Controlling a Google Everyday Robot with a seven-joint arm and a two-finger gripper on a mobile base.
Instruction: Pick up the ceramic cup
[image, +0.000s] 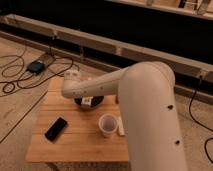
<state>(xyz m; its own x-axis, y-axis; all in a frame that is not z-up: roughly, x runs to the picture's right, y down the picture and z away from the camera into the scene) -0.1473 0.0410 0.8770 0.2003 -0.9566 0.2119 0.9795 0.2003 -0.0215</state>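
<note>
Nearest you is the big white arm (150, 110), which fills the right side and reaches left across the tabletop (75, 147).

Front left is a dark phone (56, 128), lying flat and well clear of everything.

The ceramic cup (107, 125) stands upright right of centre towards the front, rim up and untouched. A flat white block (120, 126) sits just beside it on the right (touching or not, I can't tell).

Behind the cup, the gripper (88, 101) hangs under the wrist over a dark bowl (98, 101). It's spread wide, with no hold on the cup and nothing visibly in it. It sits behind and left of the cup, near but apart.

Further back are cables (15, 82) and a small black box (36, 67) on the floor, then the dark wall.

My read on the step: approach, not grasp, and nothing is lifted yet.

For the next move, bring the gripper forward and right until it's centred over the rim. Then descend with one finger on each side of the wall. Pick a jaw orientation that keeps a finger from landing on the white block. Watch the bowl on the way out, since a low sweep could clip its edge.
</note>
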